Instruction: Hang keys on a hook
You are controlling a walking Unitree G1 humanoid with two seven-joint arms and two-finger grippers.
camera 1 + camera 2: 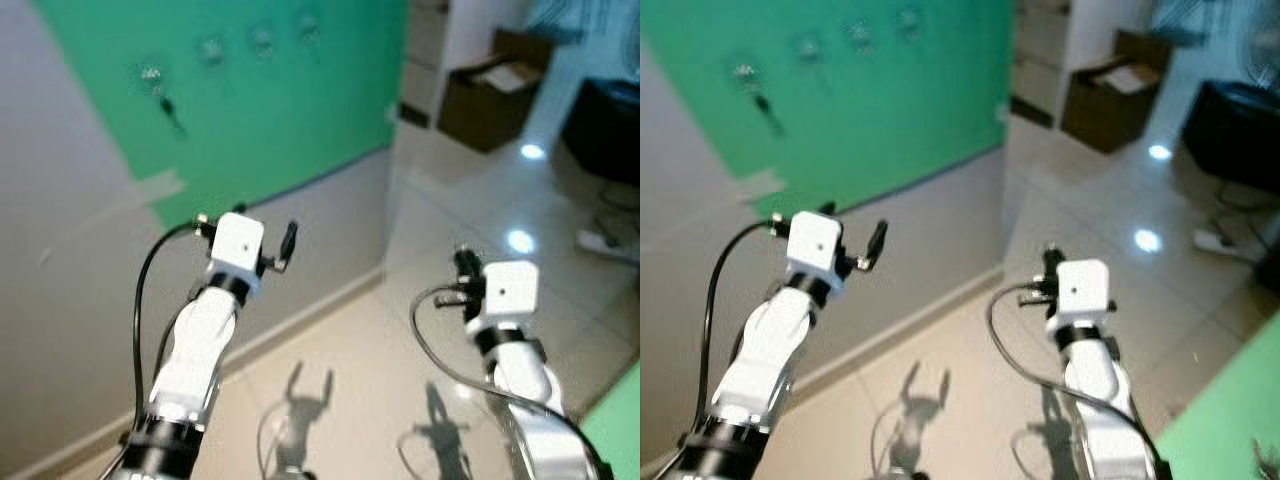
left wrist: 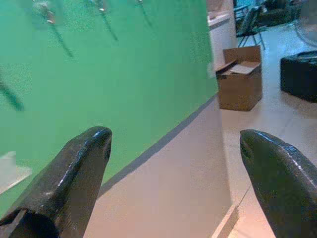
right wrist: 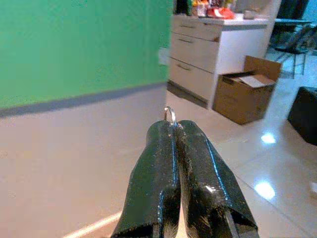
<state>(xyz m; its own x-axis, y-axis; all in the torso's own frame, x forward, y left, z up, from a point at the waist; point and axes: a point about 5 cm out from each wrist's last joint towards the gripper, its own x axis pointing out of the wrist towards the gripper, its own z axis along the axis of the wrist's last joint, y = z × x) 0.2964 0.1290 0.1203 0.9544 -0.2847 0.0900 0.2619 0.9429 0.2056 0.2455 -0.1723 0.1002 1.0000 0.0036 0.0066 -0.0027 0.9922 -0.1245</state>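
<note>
Right claw (image 3: 174,130) pinched tight on a key ring (image 3: 170,114). Left claw (image 2: 176,144) wide, raised near green wall (image 1: 260,110); hooks (image 1: 210,48) far above.

Key ring pinched, hooks up on the wall

A thin metal key ring (image 3: 170,114) poked out between the right gripper's (image 3: 174,130) closed fingertips; four small hooks (image 1: 212,48) sat in a row on the green wall.

Open floor (image 1: 400,350) ahead; hooks (image 1: 262,40) seemingly unobstructed on wall (image 1: 260,110).

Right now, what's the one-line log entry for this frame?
right gripper: shut on key ring | left gripper: open, held up | hooks: on green wall, ahead-left | keys: not yet hung
</note>
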